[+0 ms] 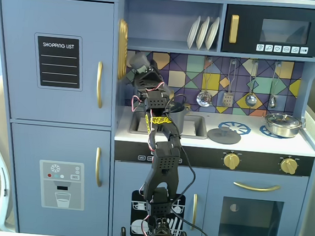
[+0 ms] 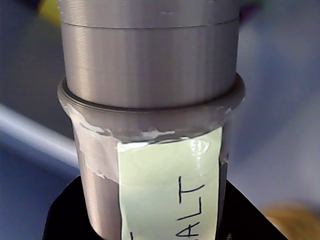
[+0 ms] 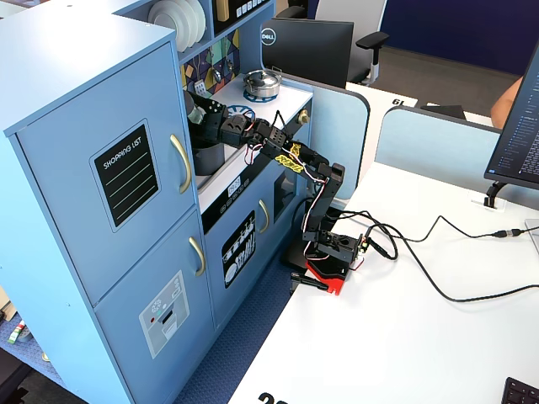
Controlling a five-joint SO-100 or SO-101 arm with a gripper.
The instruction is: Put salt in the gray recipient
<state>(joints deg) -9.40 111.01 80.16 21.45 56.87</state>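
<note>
Blue toy-kitchen counter (image 1: 254, 144) backdrop: gripper (image 2: 150, 220) clamped around the salt (image 2: 150, 100), black fingers (image 2: 65, 215) visible at 6 o'clock in wrist view.

The arm is stretched up and forward from its base, the wrist raised high. The gripper (image 1: 141, 67) is seen closed around the salt (image 2: 150, 150), which is held tight against the wrist view's lens.

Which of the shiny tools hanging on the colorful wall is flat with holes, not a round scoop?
The silver slotted spatula, second from the left in this fixed view. Its end is flat and slotted; the three silver ladles end in round bowls.
</note>
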